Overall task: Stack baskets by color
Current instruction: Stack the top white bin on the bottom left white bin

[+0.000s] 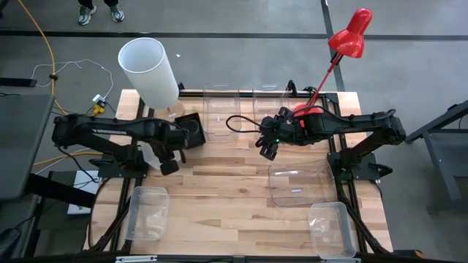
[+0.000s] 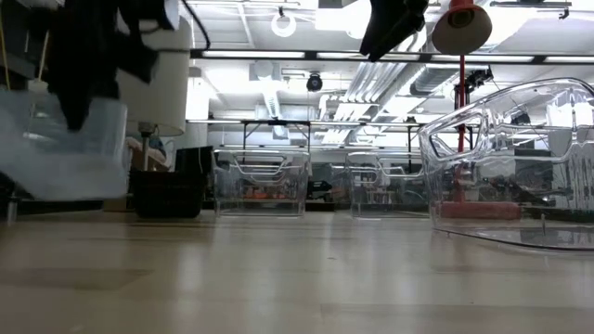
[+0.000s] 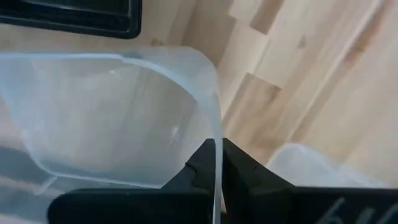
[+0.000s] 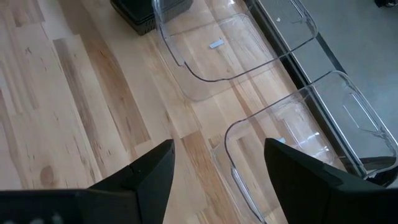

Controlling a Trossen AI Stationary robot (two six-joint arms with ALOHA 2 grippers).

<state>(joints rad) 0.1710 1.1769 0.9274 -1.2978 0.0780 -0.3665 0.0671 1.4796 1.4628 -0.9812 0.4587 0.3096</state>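
Left hand [image 1: 169, 166] sits over the bench's [image 1: 234, 190] left side from above, while the right hand [image 1: 268, 148] hovers spread near the clear baskets [image 1: 223, 109] at the back. Low down, a frosted basket [image 2: 60, 148] hangs lifted at left. At the wrist, fingers [image 3: 202, 168] pinch its thin rim; it looks light, slick and flexible, best held by the wall.

Lighting: bright, even; ceiling strip lights [image 2: 390, 57] overhead. Soft shadows on bench [image 1: 234, 197]. Low view: near foreground blurred.
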